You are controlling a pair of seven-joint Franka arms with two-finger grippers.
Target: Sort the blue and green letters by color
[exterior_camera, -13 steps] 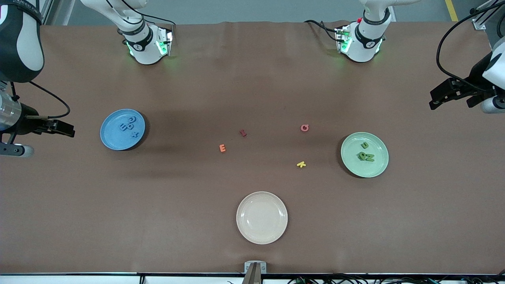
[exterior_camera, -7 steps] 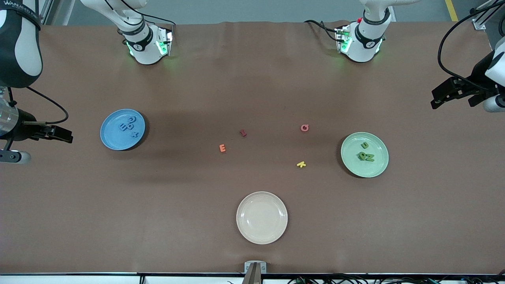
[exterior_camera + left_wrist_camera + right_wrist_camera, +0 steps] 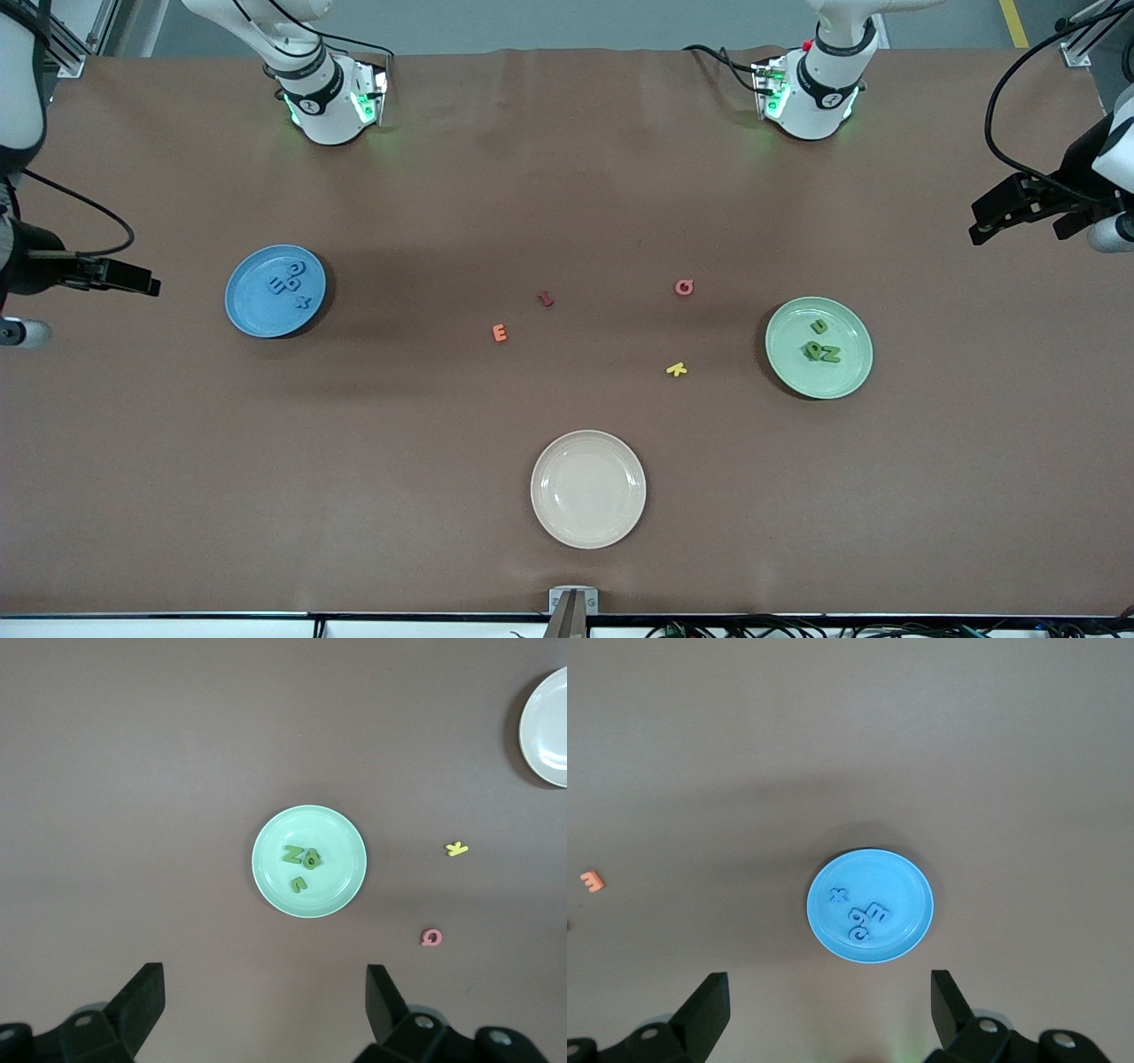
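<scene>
Several blue letters [image 3: 291, 283] lie on the blue plate [image 3: 246, 306] toward the right arm's end of the table. In the right wrist view the blue letters [image 3: 865, 916] show on that blue plate [image 3: 908, 890]. Olive-green letters [image 3: 823, 346] lie on the green plate [image 3: 793, 372] toward the left arm's end, also seen as green letters [image 3: 301, 860] on the green plate [image 3: 341, 837]. My right gripper [image 3: 111, 276] [image 3: 827, 985] hangs open and empty high over the table's end beside the blue plate. My left gripper [image 3: 1014, 229] [image 3: 264, 981] hangs open and empty over its own end.
A cream plate [image 3: 551, 461] sits empty near the front camera. Between the colored plates lie a red letter [image 3: 546, 299], an orange E [image 3: 500, 333], a pink Q [image 3: 684, 287] and a yellow K [image 3: 677, 369]. The arm bases [image 3: 328, 106] stand along the table's farthest edge.
The right gripper has risen slightly. The left gripper has stayed still. Letters and plates have not moved.
</scene>
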